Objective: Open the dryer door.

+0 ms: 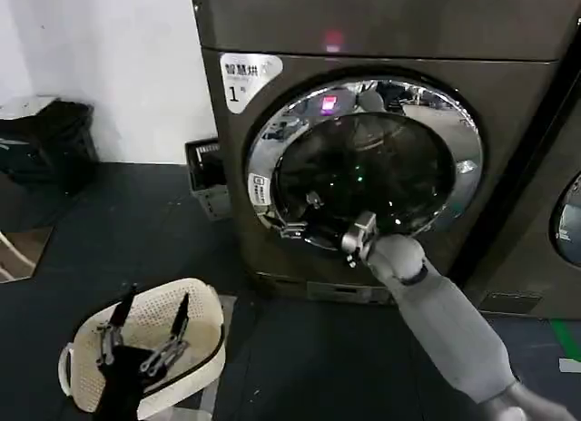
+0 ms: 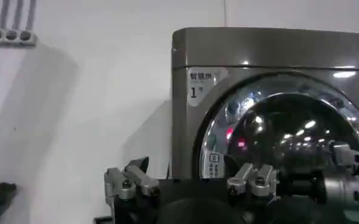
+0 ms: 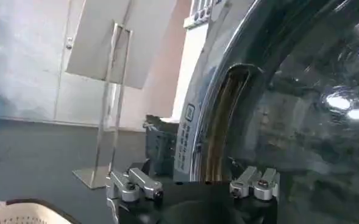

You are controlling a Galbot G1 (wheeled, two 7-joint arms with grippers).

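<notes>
The right gripper (image 1: 313, 223), on a pale grey padded arm, is reaching up to the lower left part of the large round porthole door (image 1: 363, 162) with its wide shiny chrome rim and dark tinted glass centre. Its metal fingers are standing apart, and their tips are lying at the door's recessed handle pocket near the chrome rim's lower left edge; whether they are actually touching the rim cannot be told. In the right wrist view the gripper's two finger bases (image 3: 194, 185) are sitting spread, with the door's rim and its narrow brown handle slot (image 3: 225, 122) just beyond them.

The door is sitting closed against the front of the big dark grey-brown metal dryer (image 1: 508, 85), which is carrying a white sticker (image 1: 247, 78) marked "1" at its upper left corner and a small red light (image 1: 333, 42) above the door.

The left gripper (image 1: 143, 335) is hanging low and well apart from the dryer, fingers open and empty, over a cream perforated plastic basket (image 1: 204, 344) on the dark floor (image 1: 127, 230).
</notes>
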